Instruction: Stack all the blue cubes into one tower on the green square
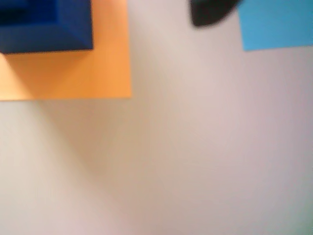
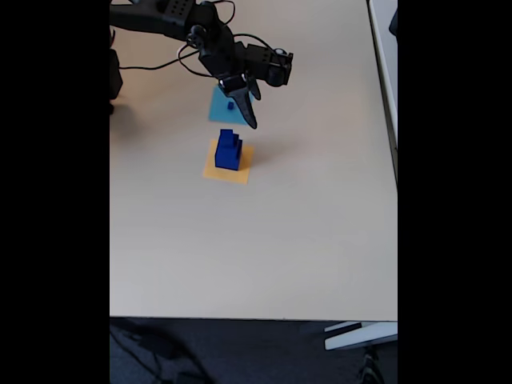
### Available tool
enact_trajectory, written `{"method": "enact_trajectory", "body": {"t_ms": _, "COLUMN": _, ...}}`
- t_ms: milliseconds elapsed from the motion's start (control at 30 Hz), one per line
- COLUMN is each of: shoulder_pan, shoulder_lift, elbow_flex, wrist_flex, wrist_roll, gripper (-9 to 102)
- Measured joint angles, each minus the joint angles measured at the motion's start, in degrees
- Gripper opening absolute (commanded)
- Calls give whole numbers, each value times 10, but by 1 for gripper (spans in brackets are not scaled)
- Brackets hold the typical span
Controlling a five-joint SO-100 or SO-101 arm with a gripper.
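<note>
Tower of blue cubes (image 2: 227,150) stands on orange square (image 2: 228,166); gripper (image 2: 248,112) hovers above, spread and empty; next likely the top cube of the tower.

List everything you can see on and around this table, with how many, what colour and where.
blue cubes: stack of about three, dark blue, on the orange square; one tiny one on the light-blue square
orange square: one, flat, mid-table
light-blue square: one, flat, behind the orange one, partly covered by the gripper
table: one, beige
cables: black, far left of table
arm: one, black, from top left
gripper: one, black, pointing down above the light-blue square
</note>
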Motion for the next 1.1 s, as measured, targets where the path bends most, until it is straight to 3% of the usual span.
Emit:
{"method": "enact_trajectory", "body": {"t_ms": 533, "shoulder_pan": 57, "shoulder_lift": 15, "elbow_flex": -18, "wrist_flex": 74, "wrist_roll": -61, "gripper": 33}}
{"method": "enact_trajectory", "body": {"t_ms": 1100, "shoulder_pan": 92, "shoulder_lift": 32, "elbow_flex": 16, "wrist_flex": 87, "wrist_roll": -111, "gripper": 32}}
